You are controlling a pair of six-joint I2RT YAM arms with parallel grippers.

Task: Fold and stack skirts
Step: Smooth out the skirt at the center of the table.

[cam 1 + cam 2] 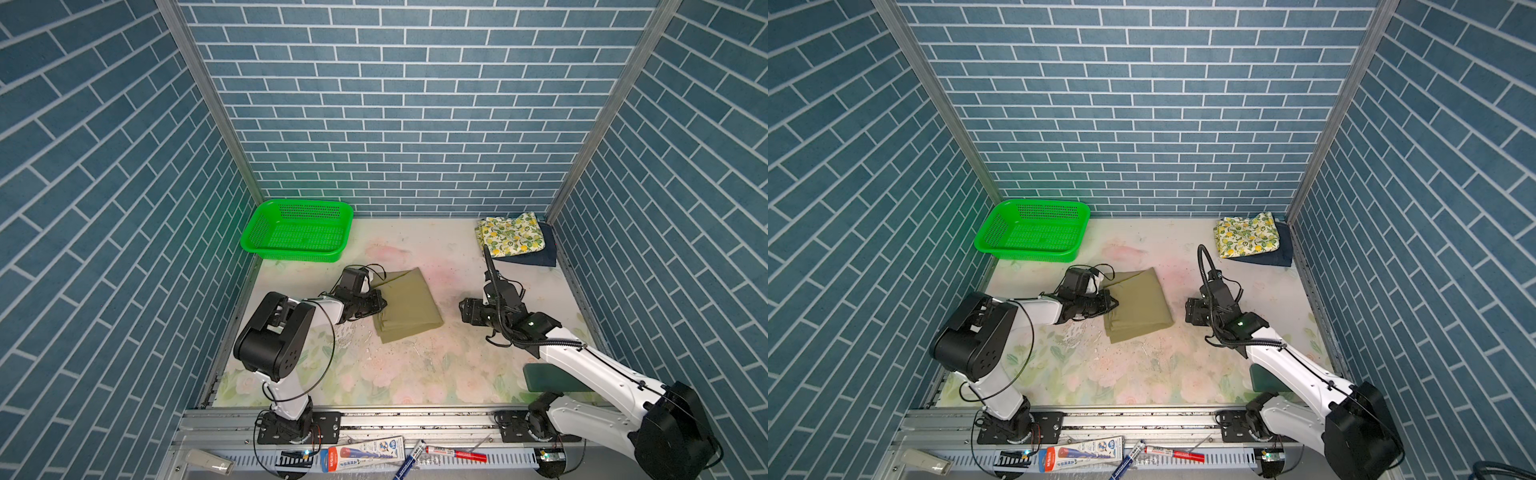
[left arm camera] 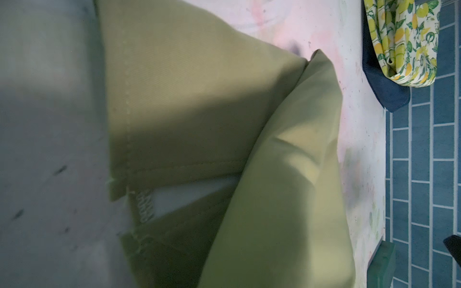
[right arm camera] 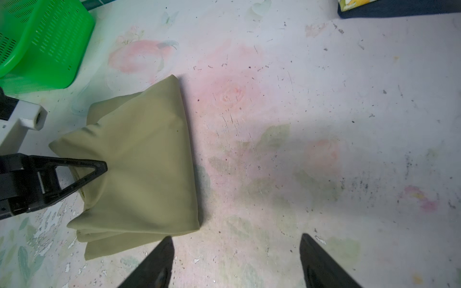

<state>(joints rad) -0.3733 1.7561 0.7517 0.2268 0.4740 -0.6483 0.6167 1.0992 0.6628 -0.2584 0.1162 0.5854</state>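
My left claw (image 1: 377, 302) is closed on the left edge of the plain khaki-olive cloth skirt (image 1: 407, 307). The skirt lies folded in several layers mid-surface, well apart from the green plastic mesh basket (image 1: 254, 232). My right claw (image 3: 237, 237) hangs wide open over bare floral-printed surface (image 1: 415, 249) just beside the skirt's other side, and it has nothing in it.

The cream lemon-print cloth skirt (image 1: 511, 235) sits folded on the dark blue denim skirt (image 1: 542, 255) in the far right corner.

I judge the khaki cloth light, soft and limp. It should sag and shed its layers if I lift it by one edge alone. I'd want the open claw to pinch all the layers on the opposite folded edge, so that both sides rise together.

The right wrist view shows what the top views cannot. The cloth tents up toward the left claw's black finger (image 3: 97, 166), which reads as a real pinch. The left wrist view shows hem stitching and a pale strip between the layers, but none of its own fingers. Only the top views place the corner stack relative to both arms.
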